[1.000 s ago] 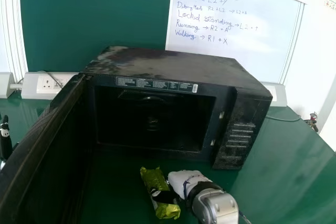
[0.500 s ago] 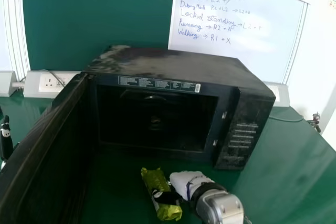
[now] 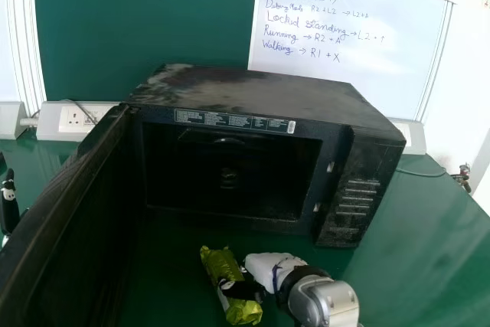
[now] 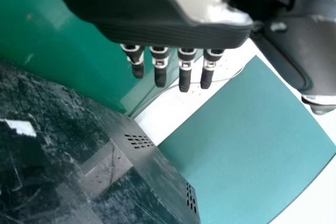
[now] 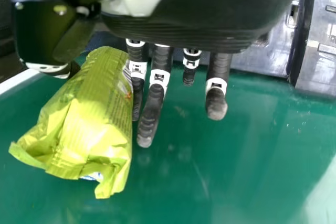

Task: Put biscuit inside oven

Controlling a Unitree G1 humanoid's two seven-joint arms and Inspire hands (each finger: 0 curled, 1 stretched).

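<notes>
Right hand (image 5: 184, 27), black and white, is partly closed, thumb and nearest fingers on either side of a crinkly yellow-green biscuit packet (image 5: 86, 121); its farther fingers hang clear of the wrapper. Slick film and a grip with so few fingers could let the packet twist or slip out. It slants over the glossy green tabletop (image 3: 398, 266), before the black box-shaped oven (image 3: 253, 93); going in too low might snag it on the sill, and drifting left could knock the open black door (image 3: 69, 212).
</notes>
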